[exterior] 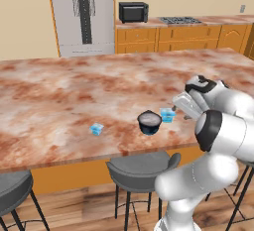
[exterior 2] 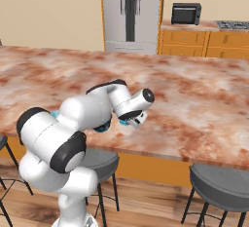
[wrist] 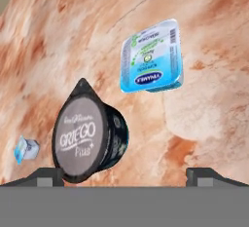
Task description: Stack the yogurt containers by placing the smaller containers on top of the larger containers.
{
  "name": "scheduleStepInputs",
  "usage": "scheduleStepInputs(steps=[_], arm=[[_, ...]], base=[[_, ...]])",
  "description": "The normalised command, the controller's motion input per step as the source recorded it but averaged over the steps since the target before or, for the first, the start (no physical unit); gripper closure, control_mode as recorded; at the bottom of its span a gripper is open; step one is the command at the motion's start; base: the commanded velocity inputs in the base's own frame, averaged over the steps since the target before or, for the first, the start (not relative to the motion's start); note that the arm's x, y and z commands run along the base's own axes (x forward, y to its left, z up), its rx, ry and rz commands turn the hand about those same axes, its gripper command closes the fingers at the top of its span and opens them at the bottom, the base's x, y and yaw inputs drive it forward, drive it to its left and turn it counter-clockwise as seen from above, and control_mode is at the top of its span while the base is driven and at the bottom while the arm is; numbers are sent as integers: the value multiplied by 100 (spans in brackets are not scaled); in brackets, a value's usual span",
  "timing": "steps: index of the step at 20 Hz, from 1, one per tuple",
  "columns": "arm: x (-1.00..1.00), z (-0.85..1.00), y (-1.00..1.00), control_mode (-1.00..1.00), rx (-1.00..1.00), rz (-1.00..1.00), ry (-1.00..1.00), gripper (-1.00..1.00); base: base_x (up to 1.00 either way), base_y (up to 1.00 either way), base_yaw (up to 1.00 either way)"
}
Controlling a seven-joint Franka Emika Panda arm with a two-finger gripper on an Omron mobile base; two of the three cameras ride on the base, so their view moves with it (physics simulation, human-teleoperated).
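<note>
The dark round larger container [exterior: 149, 122] with a greyish "Griego" lid [wrist: 80, 139] stands near the counter's front edge. One smaller light-blue cup [exterior: 167, 115] sits just right of it and shows lid-up in the hand view [wrist: 151, 56]. The other smaller cup [exterior: 96, 129] lies apart to the left, tiny at the hand view's left edge [wrist: 26, 149]. My gripper [wrist: 126, 176] hovers above the counter beside the near blue cup, open and holding nothing, its fingertips [wrist: 48, 175] spread wide. In the right base view my arm hides most of the cups.
The marble counter [exterior: 74, 91] ends close in front of the cups, with grey stools [exterior: 141, 168] below its edge. A fridge [exterior: 82, 14], microwave [exterior: 133, 12] and stove [exterior: 179, 21] stand far behind.
</note>
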Motion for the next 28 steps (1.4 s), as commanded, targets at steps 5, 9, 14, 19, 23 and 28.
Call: scheduleStepInputs(steps=[5,9,14,19,23,28], arm=[[20,-15,0,-100,3,0,0,-100],[23,-13,0,-100,4,0,0,-100],[22,-12,-2,-100,6,0,0,-100],[24,-16,-4,-100,5,0,0,-100],[29,-16,-3,-100,3,0,0,-100],[38,-11,-2,-100,2,0,0,-100]], base=[[0,0,0],[0,0,0],[0,0,0],[0,0,0],[0,0,0],[0,0,0]])
